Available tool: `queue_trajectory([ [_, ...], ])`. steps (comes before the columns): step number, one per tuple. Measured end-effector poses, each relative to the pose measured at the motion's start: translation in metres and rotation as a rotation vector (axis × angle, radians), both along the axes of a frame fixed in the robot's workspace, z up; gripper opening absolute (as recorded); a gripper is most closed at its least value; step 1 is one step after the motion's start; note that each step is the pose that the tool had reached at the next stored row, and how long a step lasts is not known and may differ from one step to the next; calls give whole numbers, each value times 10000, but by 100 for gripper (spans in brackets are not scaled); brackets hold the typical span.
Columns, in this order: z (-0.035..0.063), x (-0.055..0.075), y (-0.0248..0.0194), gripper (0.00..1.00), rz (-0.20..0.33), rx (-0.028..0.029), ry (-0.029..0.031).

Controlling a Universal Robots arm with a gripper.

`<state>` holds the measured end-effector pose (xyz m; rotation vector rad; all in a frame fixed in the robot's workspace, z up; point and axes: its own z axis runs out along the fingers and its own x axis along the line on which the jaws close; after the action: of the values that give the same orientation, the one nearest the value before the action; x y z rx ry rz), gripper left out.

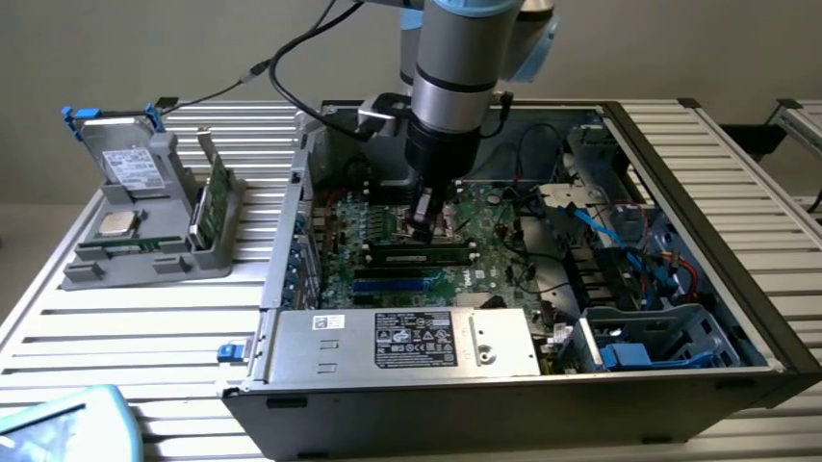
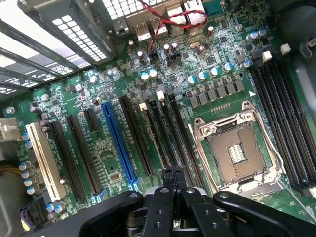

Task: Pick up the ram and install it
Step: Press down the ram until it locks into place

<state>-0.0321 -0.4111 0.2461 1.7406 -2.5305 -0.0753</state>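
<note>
Ram seated in motherboard slot
My gripper, fingers together, presses the ram down so it locks into the motherboard.

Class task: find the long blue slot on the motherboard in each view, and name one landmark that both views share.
Exterior view: the blue slot lies between the gripper and the silver box.
Wrist view: the blue slot runs among black slots, between the white slot and the processor socket.
Shared landmark: the gripper.
</note>
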Motion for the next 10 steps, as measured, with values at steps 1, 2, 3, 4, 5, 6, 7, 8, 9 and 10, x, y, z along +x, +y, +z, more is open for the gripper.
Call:
queue_trajectory([
  [1,2,0,0,10,-67,-64,0],
  [2,4,0,0,10,-133,-132,-1],
  [3,5,0,0,10,-203,-202,-2],
  [4,5,0,0,10,-274,-266,-5],
  [5,5,0,0,10,-350,-315,-8],
  [6,5,0,0,10,-444,-347,-12],
  [7,6,0,-1,10,-549,-365,-14],
  [8,6,0,0,10,-660,-368,-21],
  [9,6,0,0,10,-783,-368,-32],
  [10,6,0,0,10,-901,-367,-41],
])
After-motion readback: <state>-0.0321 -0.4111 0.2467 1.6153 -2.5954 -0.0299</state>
